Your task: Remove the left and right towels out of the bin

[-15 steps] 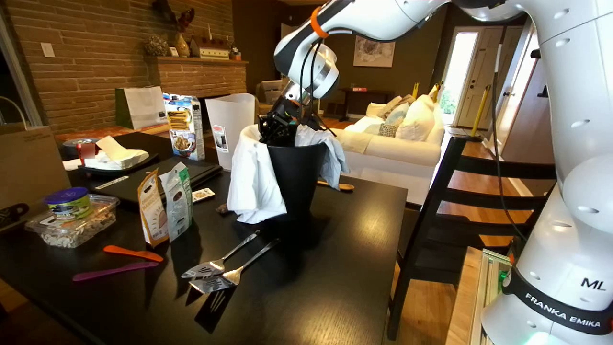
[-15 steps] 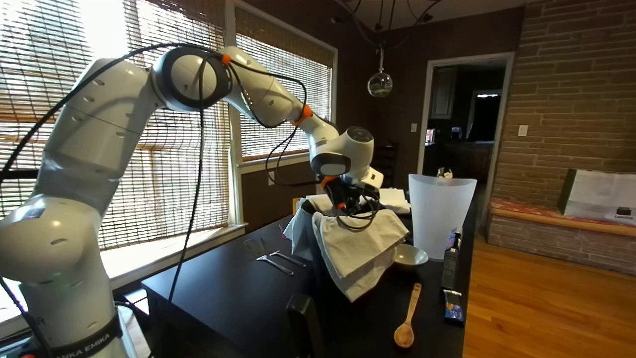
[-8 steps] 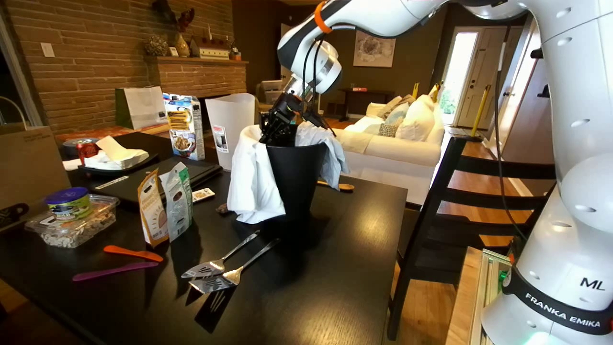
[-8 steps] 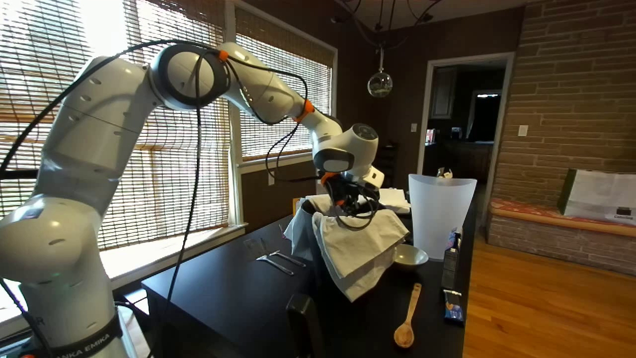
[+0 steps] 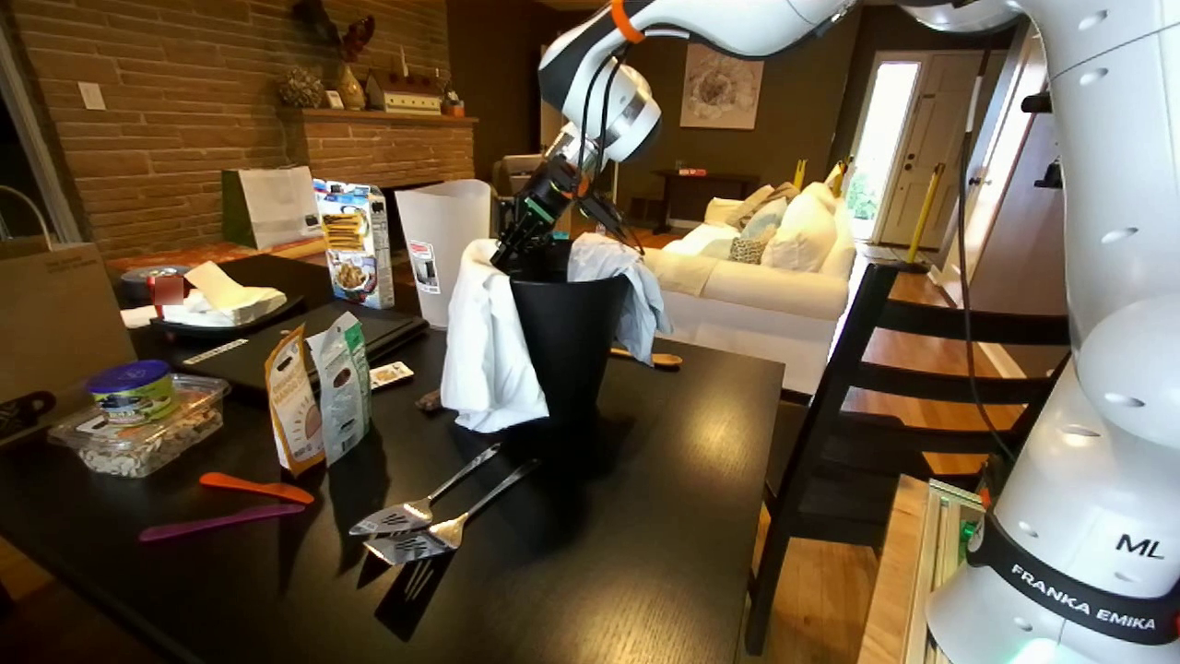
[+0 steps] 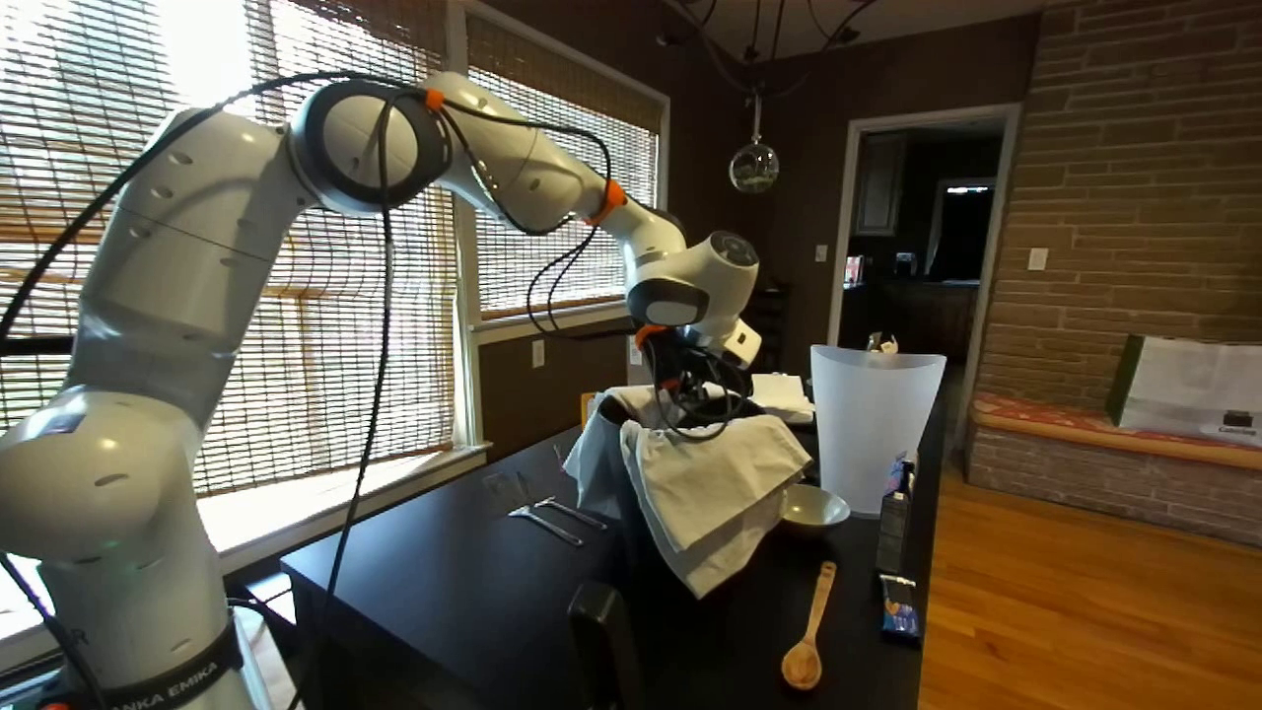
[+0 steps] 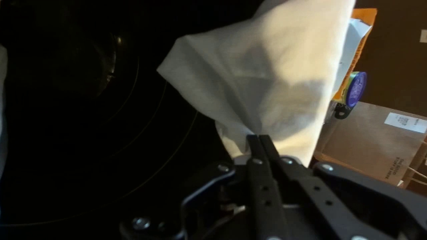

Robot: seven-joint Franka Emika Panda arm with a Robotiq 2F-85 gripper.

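A: Gripper (image 7: 257,136) status?
B: Fingers together, pinching a fold of the white towel (image 5: 493,360) at the rim of the bin (image 5: 572,341). Slants down at the bin's mouth. Wrist view: a crease in the towel runs to the tips.
A: White towel out of the bin?
B: Not yet. It hangs over the rim, one end inside the bin, the rest down the outside.
A: And the bluish towel (image 5: 643,304)?
B: Also over the bin's rim, across the mouth from the white one. Gripper is apart from it.
A: What's round the bin?
B: Bin stands on the black table (image 5: 682,516). Spatulas (image 5: 450,532) lie near it, on the white towel's side, handles toward it. Wooden spoon (image 6: 803,663) lies on the bluish towel's side. Bowl (image 6: 816,508) sits near the bin, partly behind that towel in an exterior view. Frosted container (image 6: 873,424) stands farther from the bin than the bowl.
A: Farther off?
B: Two pouches (image 5: 343,392) upright, nearer the bin than the orange knife (image 5: 253,486) and purple knife (image 5: 221,523). Clear box (image 5: 147,441) with a tub (image 5: 134,395) on top, well apart from the bin. Sofa (image 5: 747,284) well apart from it too, off the table.
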